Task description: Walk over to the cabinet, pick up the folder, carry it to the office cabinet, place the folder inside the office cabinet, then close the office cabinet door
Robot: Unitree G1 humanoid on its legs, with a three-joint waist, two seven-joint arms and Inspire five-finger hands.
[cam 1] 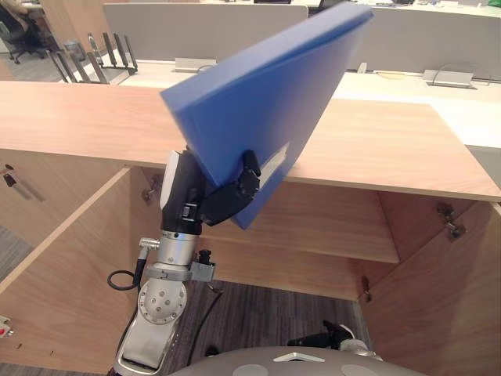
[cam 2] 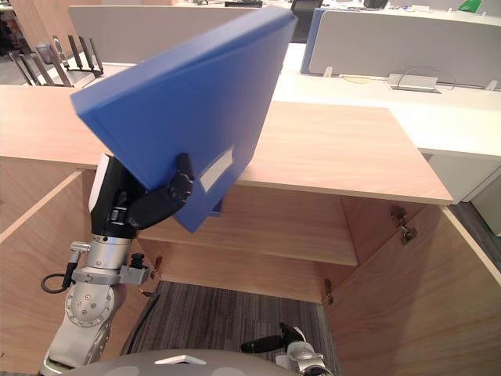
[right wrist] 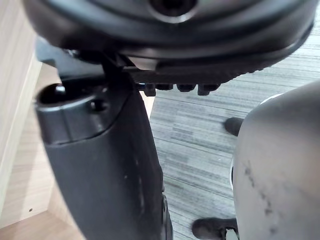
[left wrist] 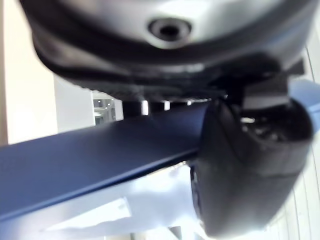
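A blue folder [cam 1: 266, 102] is held up, tilted, in front of the office cabinet's wooden top [cam 1: 391, 149]. My left hand [cam 1: 223, 200] is shut on the folder's lower corner, with the thumb on the blue cover beside its white label. In the left wrist view the folder's dark blue edge [left wrist: 100, 150] runs between the thumb and the fingers. Below the folder the cabinet stands open, with a wooden shelf [cam 1: 329, 235] inside. My right hand [cam 2: 270, 342] hangs low near the floor, its fingers relaxed and holding nothing.
The cabinet's left door [cam 1: 63, 266] and right door [cam 1: 438, 298] swing out towards me on either side. White desks with grey dividers [cam 1: 203, 27] stand behind the cabinet. A black file rack [cam 1: 94, 59] sits at the back left.
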